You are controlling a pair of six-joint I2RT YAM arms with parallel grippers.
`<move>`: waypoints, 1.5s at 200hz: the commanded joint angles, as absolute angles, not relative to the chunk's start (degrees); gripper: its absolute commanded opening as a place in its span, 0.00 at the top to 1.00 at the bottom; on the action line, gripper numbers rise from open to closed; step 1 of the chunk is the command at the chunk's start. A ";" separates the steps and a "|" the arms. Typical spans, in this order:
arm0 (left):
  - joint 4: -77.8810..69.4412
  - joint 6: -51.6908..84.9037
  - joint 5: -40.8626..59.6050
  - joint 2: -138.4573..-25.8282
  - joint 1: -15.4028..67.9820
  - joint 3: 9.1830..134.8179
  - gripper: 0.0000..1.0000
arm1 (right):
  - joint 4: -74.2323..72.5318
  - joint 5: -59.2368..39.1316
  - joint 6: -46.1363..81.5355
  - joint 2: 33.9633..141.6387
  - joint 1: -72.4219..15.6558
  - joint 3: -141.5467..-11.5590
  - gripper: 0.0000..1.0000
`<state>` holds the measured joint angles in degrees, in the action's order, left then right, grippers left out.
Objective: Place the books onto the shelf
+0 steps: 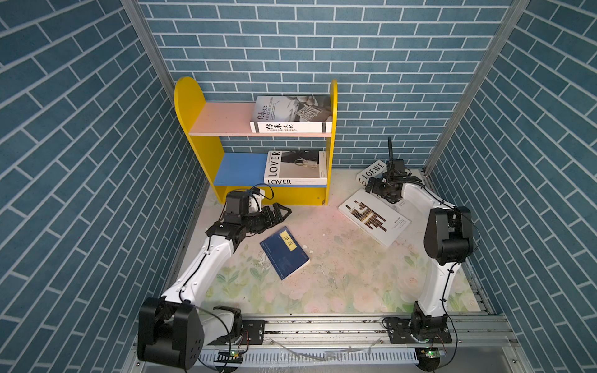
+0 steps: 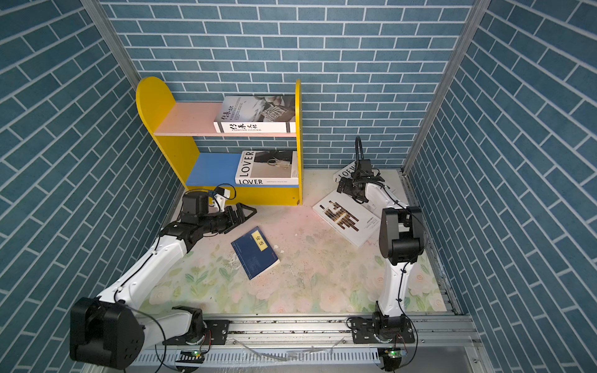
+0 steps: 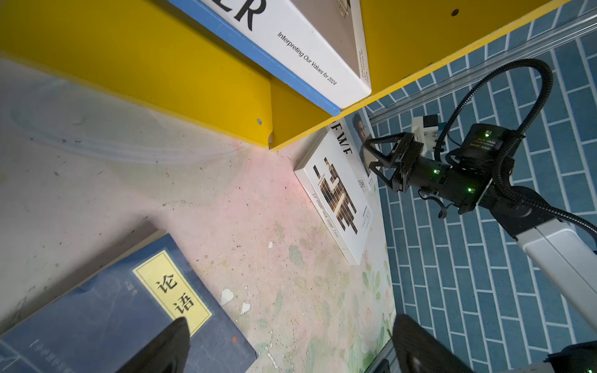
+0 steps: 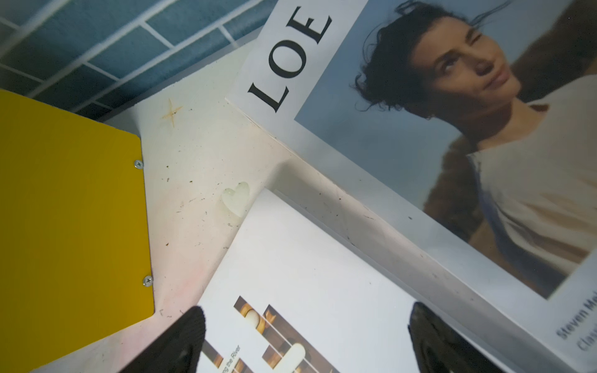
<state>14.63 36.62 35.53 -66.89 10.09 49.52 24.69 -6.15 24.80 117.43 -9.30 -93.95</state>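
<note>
- While its fingers [image 4: 181,342] enter the right wrist view only as dark tips cut by the frame edge, the right gripper [image 3: 368,154] reads plainly from the left wrist view: jaws spread wide, nothing between them.
- It hangs over the far corner of the brown-bar book [image 1: 371,218], which lies flat on the table [image 1: 339,274]. In both top views that corner is hidden under the gripper.
- LOEWE book [image 4: 420,129]: flat at the back right of the table, just behind the brown-bar book. In both top views the arm hides all but the title strip; the right wrist view cuts the title to "LOE". Whether the two books touch or overlap: cannot tell.
- Left gripper [image 1: 282,211]: jaws spread, empty, high over the table just in front of the shelf [image 1: 190,106]. Its own wrist view shows only two fingertip stubs at the frame edge.
- Navy book [image 1: 284,255]: flat on the table, near the left gripper, apart from it. The left wrist view crops it, and one fingertip covers the end of its yellow label.
- Shelf stands against the back wall, left of centre; its right panel is seen edge-on.
- LOVER book [image 1: 295,168]: flat on the blue lower board [image 1: 239,168], at the right end.
- Heritage Cultural book [image 1: 290,113]: flat on the pink upper board [image 1: 223,118], right end; its far corner is hidden behind the right panel.
</note>
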 commanded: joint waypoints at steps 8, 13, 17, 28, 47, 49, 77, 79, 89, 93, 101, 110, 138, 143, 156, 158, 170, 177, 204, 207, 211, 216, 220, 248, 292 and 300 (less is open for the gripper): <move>18.16 38.53 28.93 -59.88 10.63 46.59 0.00 | 29.11 -7.85 18.44 121.40 -9.06 -97.84 0.01; 18.65 38.68 28.49 -58.78 10.63 46.24 0.00 | 28.95 -8.39 18.32 122.06 -8.91 -98.12 0.01; 19.19 38.84 28.03 -58.02 10.63 45.94 0.00 | 28.91 -8.78 18.29 122.46 -8.81 -98.28 0.01; 20.90 39.02 26.97 -56.19 10.63 45.53 0.01 | 28.96 -9.71 18.12 123.71 -8.71 -98.48 0.01; 23.23 39.27 25.25 -53.80 10.63 45.00 0.00 | 29.08 -10.50 18.08 125.05 -8.72 -97.74 0.01; 23.38 39.28 25.10 -53.57 10.63 44.93 0.00 | 29.00 -10.53 18.06 125.13 -8.75 -97.60 0.01; 24.61 39.65 23.97 -52.34 10.63 44.78 0.00 | 27.89 -9.65 18.80 124.69 -8.72 -93.98 0.01; 24.61 39.71 23.94 -52.37 10.63 44.86 0.00 | 27.91 -9.55 18.89 124.67 -8.77 -93.83 0.01; 24.53 39.72 23.99 -52.83 10.63 44.99 0.00 | 27.95 -9.36 19.13 124.56 -8.71 -92.80 0.01; 24.59 39.81 24.10 -53.10 10.63 45.04 0.00 | 27.99 -9.48 19.22 124.47 -8.73 -92.34 0.01; 24.37 39.86 24.36 -53.70 10.63 45.25 0.00 | 27.78 -9.83 19.58 124.21 -8.72 -91.32 0.01; 24.17 40.05 24.56 -54.21 10.63 45.24 0.00 | 26.96 -10.51 20.44 123.46 -8.77 -89.58 0.02; 23.06 42.13 23.33 -54.93 10.85 44.52 0.01 | 19.68 -15.25 25.58 118.78 -9.01 -80.70 0.02; 22.58 42.88 23.07 -54.93 10.97 44.05 0.00 | 18.38 -15.82 26.58 117.95 -9.03 -79.15 0.02; 20.99 44.95 22.69 -55.31 11.44 42.87 0.00 | 14.82 -18.19 29.00 115.96 -9.46 -75.30 0.02; 20.80 45.32 22.64 -55.36 11.54 42.62 0.01 | 14.23 -18.79 29.35 115.72 -9.55 -74.79 0.02; 19.13 47.41 22.11 -56.08 12.44 41.56 0.01 | 12.38 -21.10 30.63 114.69 -10.52 -72.46 0.02; 18.40 48.57 21.48 -56.63 13.33 40.95 0.00 | 11.97 -21.72 30.93 114.17 -11.42 -71.62 0.03; 15.99 52.57 18.34 -60.03 17.64 40.17 0.00 | 12.10 -21.21 30.41 112.57 -15.91 -69.41 0.03; 15.56 53.03 18.13 -60.38 18.03 40.17 0.00 | 12.05 -20.99 30.41 112.44 -16.32 -69.17 0.03; 14.56 53.55 17.96 -61.25 18.81 40.17 0.00 | 12.05 -20.70 30.41 112.29 -16.97 -68.94 0.03; 13.10 54.30 17.72 -62.25 19.65 40.17 0.01 | 11.96 -20.37 30.51 112.09 -17.55 -68.71 0.03; 11.91 54.90 17.54 -63.11 20.36 40.17 0.01 | 11.87 -20.22 30.48 111.96 -18.02 -68.50 0.03; 5.81 57.38 15.70 -70.83 24.74 41.11 0.00 | 12.02 -20.04 31.00 110.91 -19.40 -68.29 0.03; 0.01 58.42 14.46 -84.84 30.12 47.53 0.00 | 13.14 -19.51 31.58 108.43 -19.65 -68.30 0.04; -1.93 59.03 15.04 -87.24 30.56 48.35 0.01 | 13.34 -19.51 31.85 108.08 -19.73 -67.97 0.04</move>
